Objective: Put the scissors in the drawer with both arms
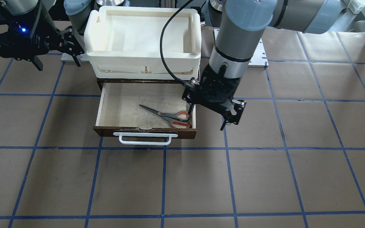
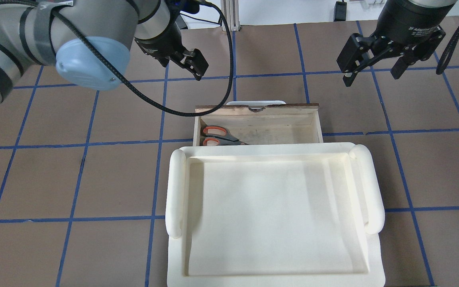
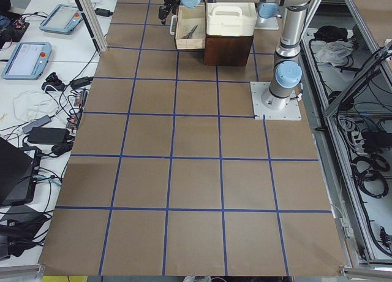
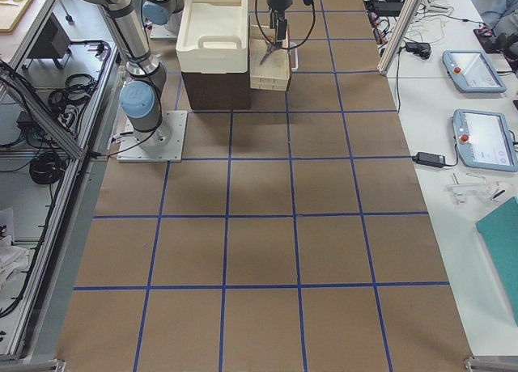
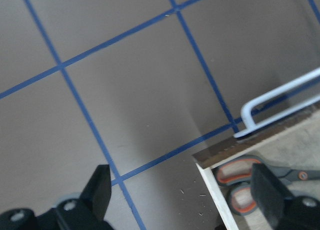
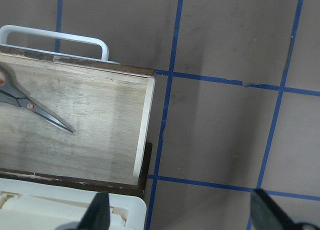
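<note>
Small grey scissors with orange-lined loops [image 1: 166,116] lie inside the open dark-brown wooden drawer [image 1: 187,134]; left tool [image 5: 185,190], spread wide and empty, hangs nearest its front.

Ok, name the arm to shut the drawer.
Left. Its jaws hang open, high above and beside the front corner of the drawer; the right jaws look higher and farther off. The scissors lie inside.

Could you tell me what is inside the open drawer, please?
The scissors lie flat on the floor of the drawer, handles in a front corner, blades angled toward the middle. Its rear part is covered by the white tray.
</note>
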Available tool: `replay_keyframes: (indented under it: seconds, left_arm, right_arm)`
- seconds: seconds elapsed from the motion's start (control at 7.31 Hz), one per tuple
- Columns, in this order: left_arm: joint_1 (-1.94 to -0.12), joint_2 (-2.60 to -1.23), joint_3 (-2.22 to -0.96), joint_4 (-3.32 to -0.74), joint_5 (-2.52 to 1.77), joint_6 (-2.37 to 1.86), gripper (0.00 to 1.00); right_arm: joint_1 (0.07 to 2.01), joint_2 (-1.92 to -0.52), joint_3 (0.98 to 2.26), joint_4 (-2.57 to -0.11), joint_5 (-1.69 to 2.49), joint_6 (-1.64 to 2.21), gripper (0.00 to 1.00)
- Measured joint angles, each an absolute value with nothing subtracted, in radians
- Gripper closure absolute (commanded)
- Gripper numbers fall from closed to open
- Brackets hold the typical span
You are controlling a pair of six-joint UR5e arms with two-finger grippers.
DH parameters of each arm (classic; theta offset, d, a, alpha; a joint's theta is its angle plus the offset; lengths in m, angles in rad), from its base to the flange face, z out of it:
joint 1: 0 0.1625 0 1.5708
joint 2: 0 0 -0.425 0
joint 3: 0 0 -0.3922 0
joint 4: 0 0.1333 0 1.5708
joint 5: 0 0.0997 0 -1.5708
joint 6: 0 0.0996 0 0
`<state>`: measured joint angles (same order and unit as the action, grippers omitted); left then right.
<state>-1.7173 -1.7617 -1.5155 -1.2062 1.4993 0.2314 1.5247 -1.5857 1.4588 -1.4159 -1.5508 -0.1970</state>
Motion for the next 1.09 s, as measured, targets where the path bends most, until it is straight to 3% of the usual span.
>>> replay_keyframes:
  seconds: [1.09]
  left_arm:
    - [-1.482,-1.634,-1.550,-1.447,1.586,0.033,0.00]
  right_arm:
    - [1.523,-1.586,1.459,-1.415,-1.550,-0.211,0.00]
